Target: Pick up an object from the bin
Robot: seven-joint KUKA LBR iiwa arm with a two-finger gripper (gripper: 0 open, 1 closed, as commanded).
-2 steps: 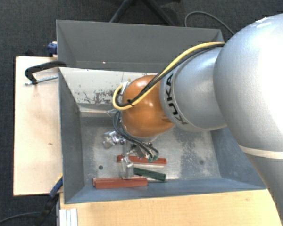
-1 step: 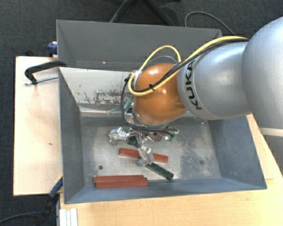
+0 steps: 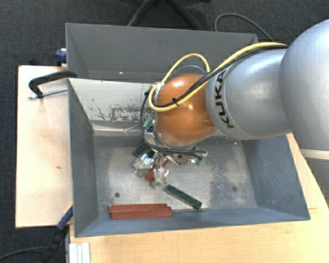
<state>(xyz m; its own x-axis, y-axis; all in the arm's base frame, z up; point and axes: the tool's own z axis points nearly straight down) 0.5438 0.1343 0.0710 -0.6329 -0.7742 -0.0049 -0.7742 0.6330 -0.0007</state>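
So the arm's glossy orange cover (image 3: 181,111) hides most of the tool (image 3: 158,160), and honestly I can't tell if it's wide, narrow or holding anything. It sits right on top of a small heap (image 3: 145,163) in the middle of the grey metal bin (image 3: 98,147): shiny silvery crinkly bits, with a little red piece (image 3: 151,175) poking out at the heap's lower edge, just below the tool. A flat dark green strip (image 3: 182,196) lies tilted just to the lower right. A long brick-red bar (image 3: 140,211) rests along the bottom wall, well apart.
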